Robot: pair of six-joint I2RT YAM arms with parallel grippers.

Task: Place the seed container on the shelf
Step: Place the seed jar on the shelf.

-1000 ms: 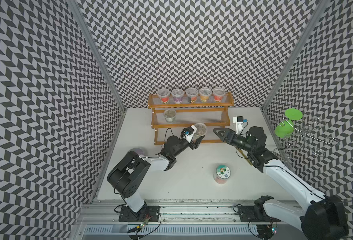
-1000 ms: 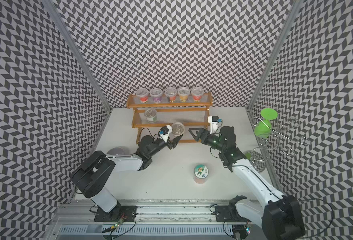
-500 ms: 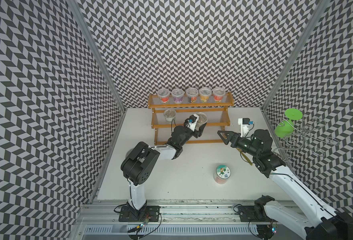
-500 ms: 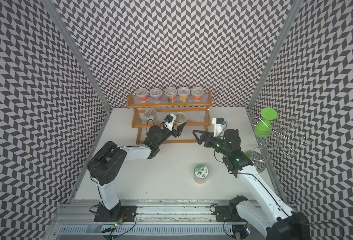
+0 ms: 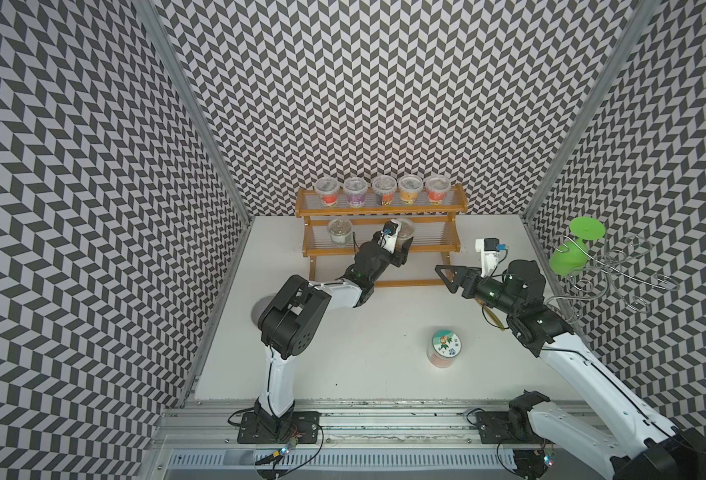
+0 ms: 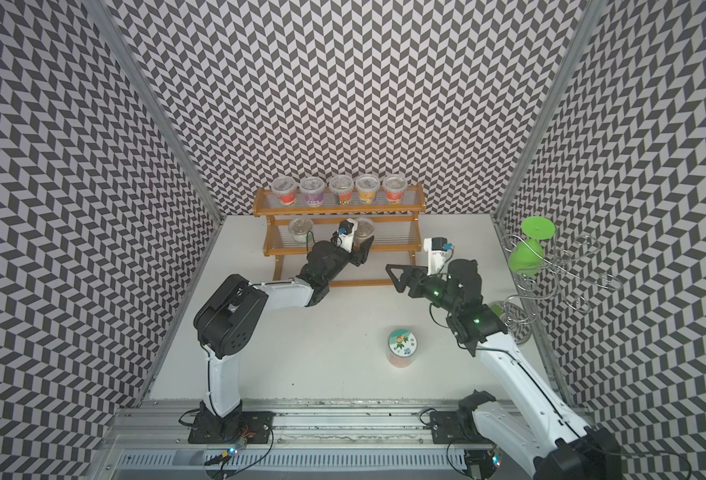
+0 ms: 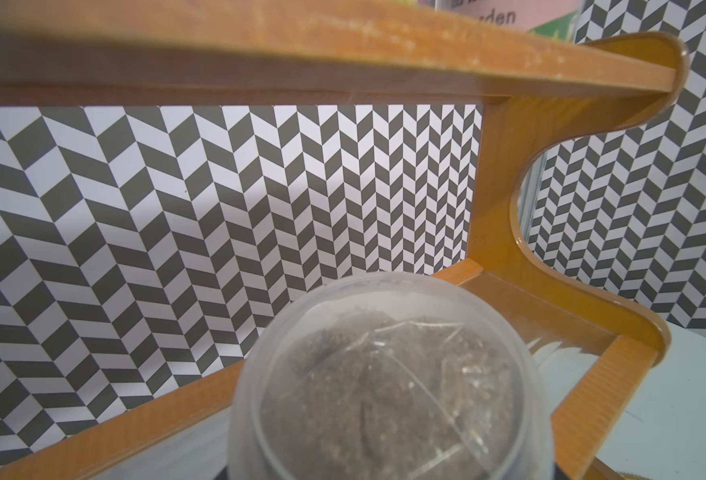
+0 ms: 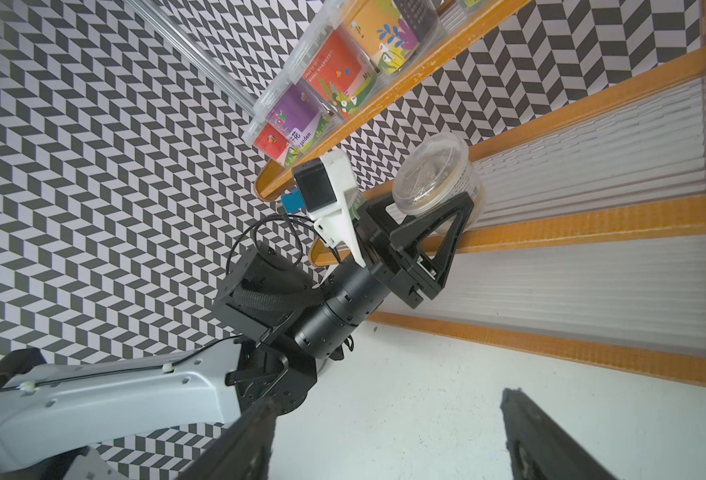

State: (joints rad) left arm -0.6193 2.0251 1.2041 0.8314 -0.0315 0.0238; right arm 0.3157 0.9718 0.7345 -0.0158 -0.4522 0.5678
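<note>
The seed container [image 8: 434,178], a clear lidded cup of brown matter, stood at the middle tier of the shelf [image 5: 426,249], just inside its front rail and about midway along. Whether its base touched the ribbed surface could not be told. The left fingers [image 8: 444,257] were fairly wide apart, closed on its sides, and the left wrist view looked down on the lid [image 7: 384,374] with the top tier's rail overhead.

Another clear cup [image 5: 339,230] stood on the same tier, well apart towards the end. Five cups with coloured labels [image 5: 382,195] stood in a row on the top tier, and the lowest tier was bare.

The right fingers [image 5: 442,272] hung spread wide and held nothing, near the front of the shelf at the other end. In the right wrist view both tips [image 8: 550,444] framed bare surface.

The worktop [image 5: 364,332] was plain white and matte, with the shelf pushed back against the rear wall. A round tub with a printed lid [image 5: 444,347] stood alone on it, nearer the front and well apart from the shelf. At the edge beside the right arm a silver wire stand [image 5: 617,274] carried a green goblet [image 5: 571,249].

Three walls [image 5: 364,104] covered in black-and-white chevrons enclosed the space, joined by metal corner posts. A metal rail [image 5: 384,415] ran along the front and carried both arm bases.
</note>
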